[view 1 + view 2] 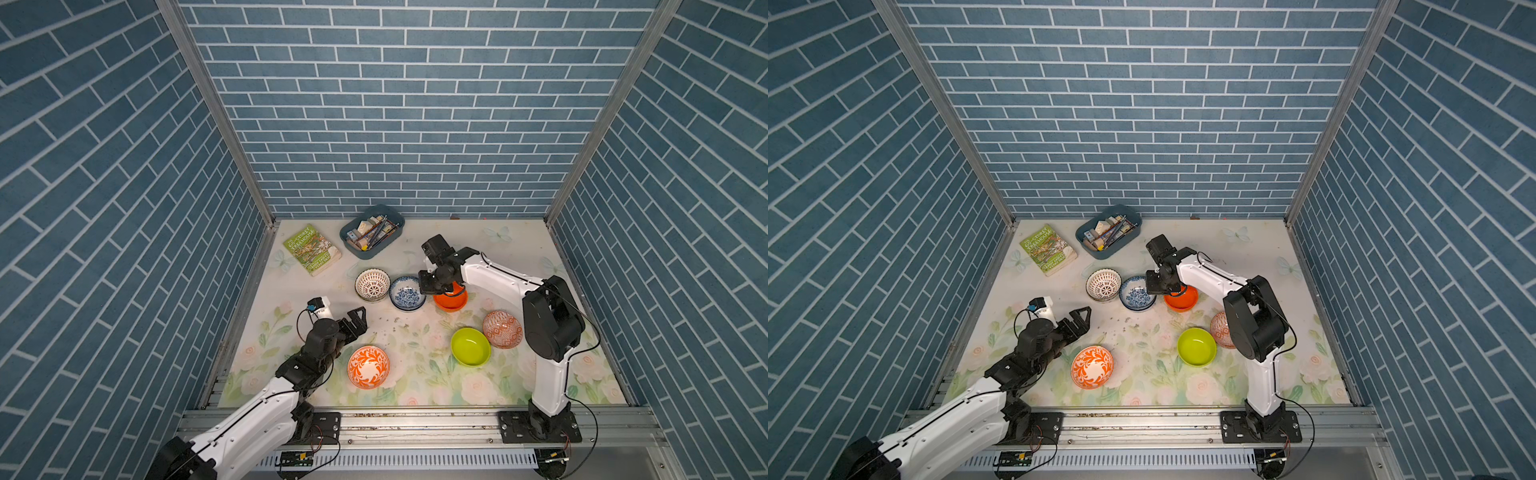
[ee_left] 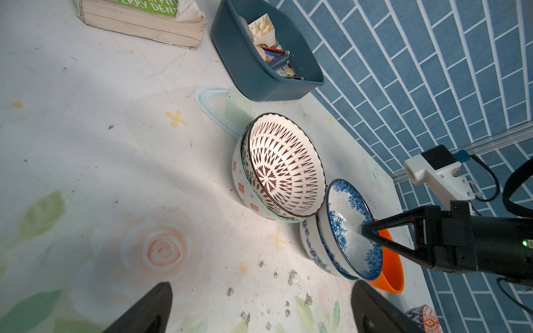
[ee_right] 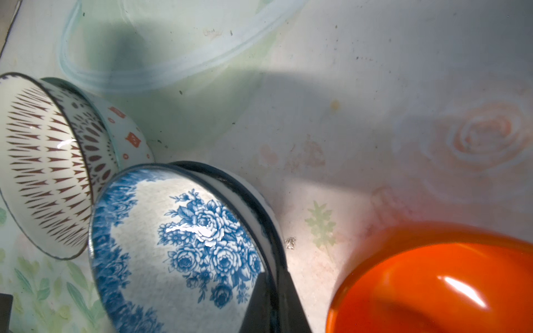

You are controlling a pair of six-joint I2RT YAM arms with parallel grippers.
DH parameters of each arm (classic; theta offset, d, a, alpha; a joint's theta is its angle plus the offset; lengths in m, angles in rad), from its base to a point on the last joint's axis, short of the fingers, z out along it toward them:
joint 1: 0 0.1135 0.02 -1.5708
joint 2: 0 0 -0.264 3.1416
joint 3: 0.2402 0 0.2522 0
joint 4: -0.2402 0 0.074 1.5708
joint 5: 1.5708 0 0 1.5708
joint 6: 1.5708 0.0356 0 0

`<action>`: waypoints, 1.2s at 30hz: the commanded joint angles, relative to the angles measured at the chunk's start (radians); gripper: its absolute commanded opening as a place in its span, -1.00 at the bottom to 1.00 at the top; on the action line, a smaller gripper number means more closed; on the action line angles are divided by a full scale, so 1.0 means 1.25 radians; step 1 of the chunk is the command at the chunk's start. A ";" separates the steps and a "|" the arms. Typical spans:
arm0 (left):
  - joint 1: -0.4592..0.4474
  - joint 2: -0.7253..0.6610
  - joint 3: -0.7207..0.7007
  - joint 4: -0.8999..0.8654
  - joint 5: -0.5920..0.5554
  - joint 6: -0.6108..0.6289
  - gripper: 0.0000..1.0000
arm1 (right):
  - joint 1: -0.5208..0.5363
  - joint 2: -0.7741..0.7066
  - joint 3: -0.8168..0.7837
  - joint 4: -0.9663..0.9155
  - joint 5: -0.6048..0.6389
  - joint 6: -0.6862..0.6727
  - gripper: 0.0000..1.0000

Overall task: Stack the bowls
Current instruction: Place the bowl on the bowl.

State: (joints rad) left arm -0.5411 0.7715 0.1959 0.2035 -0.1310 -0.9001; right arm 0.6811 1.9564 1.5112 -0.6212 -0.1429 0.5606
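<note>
Two blue-white floral bowls point(image 1: 408, 293) point(image 1: 1137, 294) sit nested at mid-table. My right gripper point(image 3: 272, 278) point(image 1: 428, 286) is shut on their rim, one finger inside and one outside. To their left, the white dark-lattice bowl point(image 1: 372, 284) point(image 2: 284, 164) sits inside the grey-green patterned bowl point(image 2: 245, 187). The plain orange bowl point(image 1: 451, 300) point(image 3: 432, 288) lies just right of the gripper. The lime-green bowl point(image 1: 470, 346) and an orange-white patterned bowl point(image 1: 502, 329) sit nearer the front right. Another orange-white bowl point(image 1: 368, 367) sits front left. My left gripper point(image 1: 359, 320) point(image 2: 262, 311) hovers open and empty beside it.
A green book point(image 1: 312, 249) and a blue-grey tray of pencils point(image 1: 356, 245) lie at the back left. Brick-patterned walls close in the back and both sides. A metal rail point(image 1: 415, 419) runs along the front edge.
</note>
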 commanded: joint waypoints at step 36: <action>0.002 -0.055 -0.018 -0.025 -0.003 -0.002 1.00 | 0.263 -0.287 -0.384 0.307 0.162 0.252 -0.20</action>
State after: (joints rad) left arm -0.5407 0.7044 0.1860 0.1848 -0.1307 -0.9020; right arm 1.0073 1.5791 1.0393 -0.2947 0.0299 0.8345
